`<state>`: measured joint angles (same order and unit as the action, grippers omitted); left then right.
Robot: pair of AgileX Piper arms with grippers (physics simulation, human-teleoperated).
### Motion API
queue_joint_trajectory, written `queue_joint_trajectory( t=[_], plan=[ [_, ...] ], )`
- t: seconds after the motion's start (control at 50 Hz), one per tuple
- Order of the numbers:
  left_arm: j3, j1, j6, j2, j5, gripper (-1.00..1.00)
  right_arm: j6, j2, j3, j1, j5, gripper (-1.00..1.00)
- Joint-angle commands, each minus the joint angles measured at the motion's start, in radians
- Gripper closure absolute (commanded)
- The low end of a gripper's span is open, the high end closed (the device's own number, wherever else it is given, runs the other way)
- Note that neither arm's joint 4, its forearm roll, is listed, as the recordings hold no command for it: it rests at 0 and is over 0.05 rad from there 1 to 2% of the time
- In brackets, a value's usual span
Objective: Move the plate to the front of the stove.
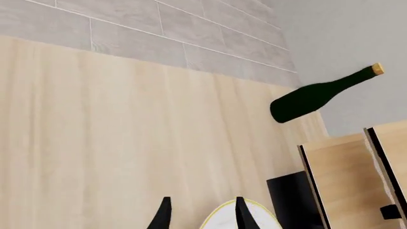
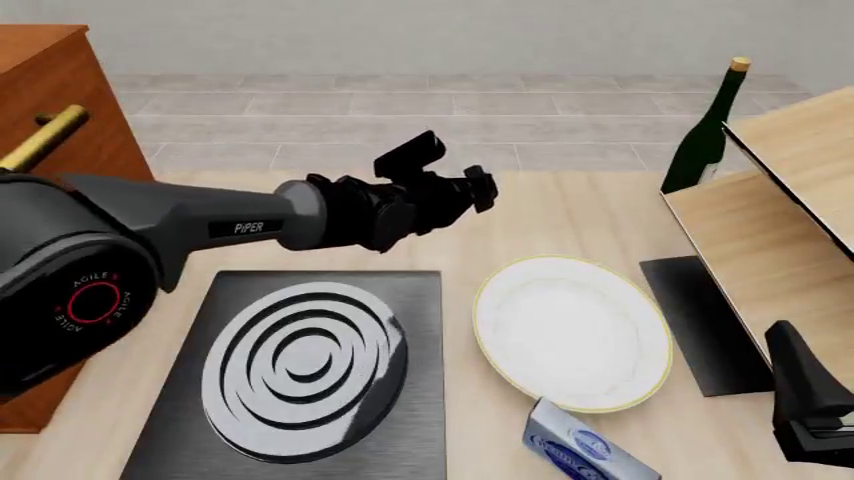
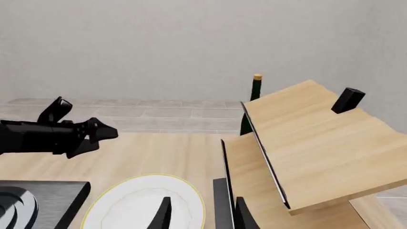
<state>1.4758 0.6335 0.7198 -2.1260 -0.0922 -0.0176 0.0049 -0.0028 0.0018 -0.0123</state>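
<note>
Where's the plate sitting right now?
In the front view the plate lies flat on the table, just right of the stove, with the black mat on its other side and a blue packet at its near edge.

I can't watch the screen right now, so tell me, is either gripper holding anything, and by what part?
Nothing is held. The left gripper hovers open above the table to the left of the plate, and the right gripper is open too, with nothing between its fingers.
</note>
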Motion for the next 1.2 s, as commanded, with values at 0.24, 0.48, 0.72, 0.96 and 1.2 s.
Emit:
queue_joint_trajectory(
  t=[0.24, 0.48, 0.72, 0.96, 1.2],
  plan=[
    [0.061, -0.003, -0.002, -0.083, 0.029, -1.00, 0.000, 0.000, 0.000, 0.000, 0.000, -1.00],
    [0.070, -0.001, -0.004, -0.103, 0.033, -1.00, 0.000, 0.000, 0.000, 0.000, 0.000, -1.00],
    [0.069, 0.013, -0.002, -0.104, 0.031, -1.00, 0.000, 0.000, 0.000, 0.000, 0.000, -1.00],
    [0.076, 0.036, 0.007, -0.120, 0.022, -1.00, 0.000, 0.000, 0.000, 0.000, 0.000, -1.00],
    [0.094, 0.044, 0.020, -0.140, 0.025, -1.00, 0.000, 0.000, 0.000, 0.000, 0.000, -1.00]
  ],
)
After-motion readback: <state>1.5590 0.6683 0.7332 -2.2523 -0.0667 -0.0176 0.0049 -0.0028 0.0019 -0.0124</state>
